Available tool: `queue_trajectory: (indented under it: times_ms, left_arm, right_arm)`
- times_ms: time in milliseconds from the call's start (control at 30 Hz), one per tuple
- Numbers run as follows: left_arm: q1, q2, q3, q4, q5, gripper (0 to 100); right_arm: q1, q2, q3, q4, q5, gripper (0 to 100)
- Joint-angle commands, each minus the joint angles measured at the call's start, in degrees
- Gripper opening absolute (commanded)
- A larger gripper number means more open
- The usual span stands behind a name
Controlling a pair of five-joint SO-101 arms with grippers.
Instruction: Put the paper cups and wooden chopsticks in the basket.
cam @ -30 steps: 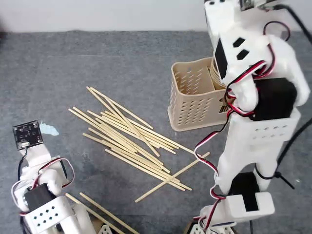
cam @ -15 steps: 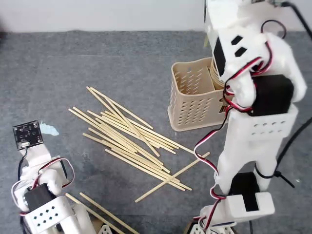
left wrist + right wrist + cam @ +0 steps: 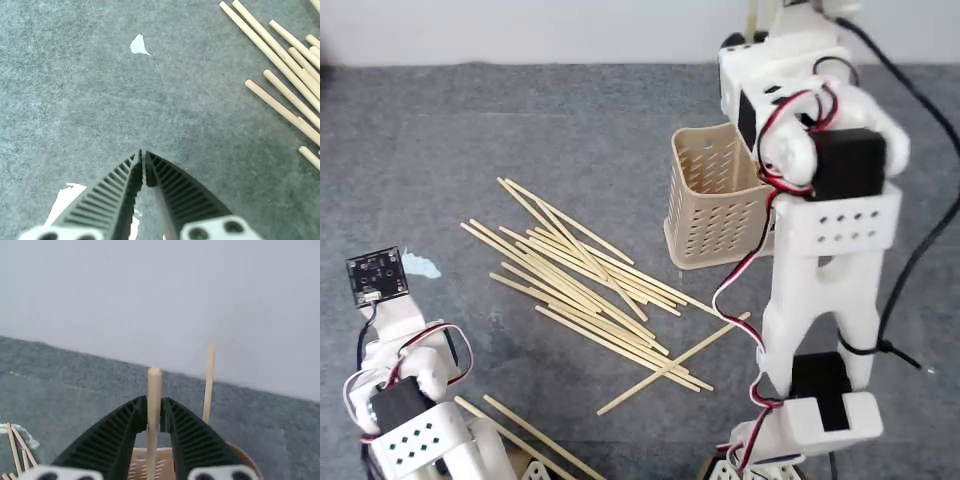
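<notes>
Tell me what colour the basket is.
The basket is beige, perforated; clearest in the high view.

This looks like a robotics lab bench or hobby test rig. A coarse grey felt mat (image 3: 75, 75) lies spread beneath the left pincer (image 3: 142, 156), and a bare white wall (image 3: 150, 290) rises beyond the right pincer (image 3: 154, 401). Nearer than the right pincer stands a white printed plastic arm (image 3: 820, 290) with black servo blocks (image 3: 845, 165) and loose red and black wires (image 3: 790, 108). A bare black square circuit board (image 3: 376, 275) sits behind the left pincer.

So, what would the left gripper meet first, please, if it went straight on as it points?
Probably the bare grey mat: the left gripper, shut, points at it, and the chopsticks lie off its line.
</notes>
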Motion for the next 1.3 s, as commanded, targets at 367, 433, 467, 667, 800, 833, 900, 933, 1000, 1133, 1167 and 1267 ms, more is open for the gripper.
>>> queue_trajectory:
  times_ms: [367, 433, 467, 667, 800, 833, 900, 933, 1000, 1133, 1167, 1267]
  left_arm:
    - [0.1, -0.7, -0.5, -1.1, 0.4, 1]
    - [0.1, -0.7, -0.5, -1.1, 0.4, 1]
    - [0.1, -0.7, -0.5, -1.1, 0.4, 1]
    - [0.1, -0.7, -0.5, -1.1, 0.4, 1]
    - [0.1, -0.7, -0.5, -1.1, 0.4, 1]
    - [0.1, -0.7, -0.5, -1.1, 0.4, 1]
    - [0.1, -0.7, -0.5, -1.1, 0.4, 1]
    - [0.1, -0.7, -0.5, -1.1, 0.4, 1]
    - [0.1, -0.7, -0.5, -1.1, 0.4, 1]
    - [0.1, -0.7, -0.5, -1.1, 0.4, 1]
    - [0.1, -0.7, -0.5, -1.1, 0.4, 1]
    - [0.1, -0.7, -0.5, -1.1, 0.4, 1]
  right_arm:
    - [6.1, 4.9, -0.1, -11.3, -1.8, 11.7]
    - [7.9, 7.6, -0.2, -11.8, -1.8, 11.7]
    - [8.5, 8.8, -0.2, -12.3, -1.8, 11.7]
    - [10.2, 13.6, -0.2, -13.1, -1.8, 11.3]
    - [9.7, 14.8, -0.2, -13.1, -1.8, 11.0]
    - [9.7, 15.0, -0.2, -13.1, -1.8, 11.0]
    - [9.6, 15.0, -0.2, -13.1, -1.8, 8.4]
    - [9.4, 14.9, -0.2, -13.1, -1.8, 6.1]
    - [9.1, 15.2, -0.2, -13.1, -0.8, 3.2]
    - [9.2, 14.6, -0.2, -12.5, 0.9, 6.5]
    - [9.4, 14.2, -0.3, -12.5, 0.9, 8.5]
    - [9.2, 11.0, -0.3, -10.8, 0.9, 11.6]
